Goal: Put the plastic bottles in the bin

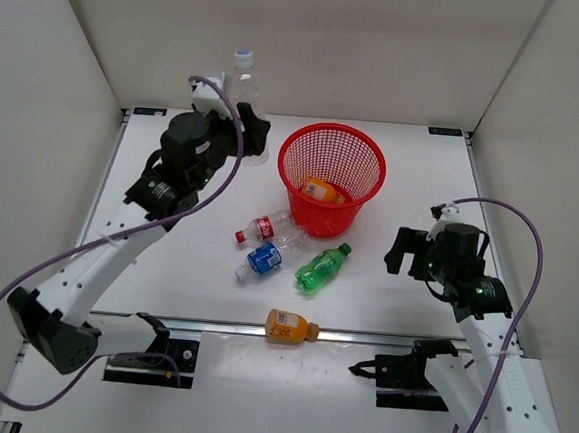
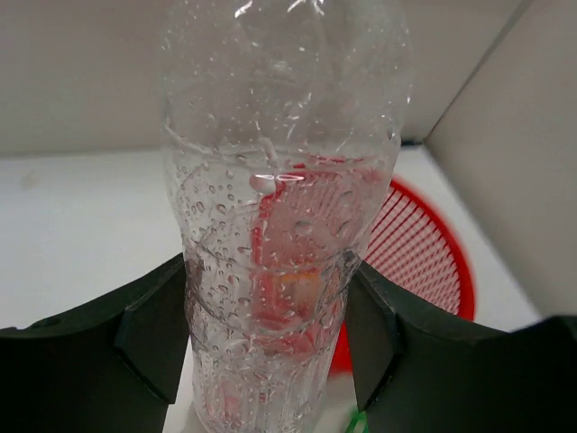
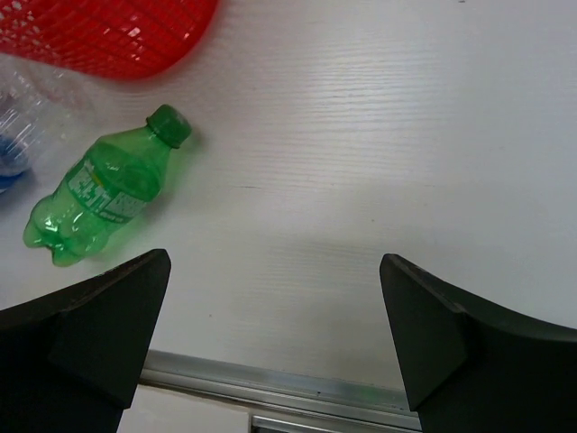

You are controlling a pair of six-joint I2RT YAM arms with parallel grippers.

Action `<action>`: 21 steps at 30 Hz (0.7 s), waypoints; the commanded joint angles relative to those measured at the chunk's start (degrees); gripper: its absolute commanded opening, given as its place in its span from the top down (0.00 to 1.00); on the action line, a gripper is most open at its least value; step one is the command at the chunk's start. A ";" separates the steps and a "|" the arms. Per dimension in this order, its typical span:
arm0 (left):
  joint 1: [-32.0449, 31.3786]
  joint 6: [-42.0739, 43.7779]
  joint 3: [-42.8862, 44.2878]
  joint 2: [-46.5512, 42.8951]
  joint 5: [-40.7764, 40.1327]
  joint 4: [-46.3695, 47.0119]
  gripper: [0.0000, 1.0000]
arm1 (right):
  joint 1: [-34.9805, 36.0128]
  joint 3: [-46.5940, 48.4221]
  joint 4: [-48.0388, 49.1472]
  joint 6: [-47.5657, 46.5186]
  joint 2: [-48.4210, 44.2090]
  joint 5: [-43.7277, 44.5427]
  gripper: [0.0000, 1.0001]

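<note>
My left gripper (image 1: 248, 133) is shut on a clear bottle with a light blue cap (image 1: 245, 93), held upright above the table, left of the red mesh bin (image 1: 331, 176). In the left wrist view the wet clear bottle (image 2: 279, 225) sits between both pads, with the bin (image 2: 424, 262) behind it. An orange bottle (image 1: 322, 191) lies inside the bin. On the table lie a red-label bottle (image 1: 269, 227), a blue-label bottle (image 1: 261, 259), a green bottle (image 1: 323, 267) and an orange bottle (image 1: 291, 327). My right gripper (image 1: 407, 252) is open and empty, right of the green bottle (image 3: 104, 185).
White walls close in the table on three sides. A metal rail (image 1: 360, 335) runs along the table's near edge, with the orange bottle resting against it. The bin's edge (image 3: 108, 32) and part of the blue-label bottle (image 3: 13, 126) show in the right wrist view.
</note>
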 commanded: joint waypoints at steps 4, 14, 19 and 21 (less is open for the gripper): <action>-6.05 -5.04 3.72 12.40 -2.68 21.68 0.52 | 6.49 0.19 2.05 5.46 -0.66 1.05 0.01; -12.39 -3.46 4.98 22.71 -4.71 27.66 0.02 | 17.36 -8.77 12.67 13.82 0.47 -2.15 0.01; -12.48 -4.95 -1.10 17.35 1.00 27.33 0.02 | 26.51 -7.47 17.07 17.25 6.98 5.85 0.01; -13.79 -3.90 -3.56 12.96 -1.01 25.23 0.01 | 29.68 -6.59 18.48 19.34 11.44 10.66 0.01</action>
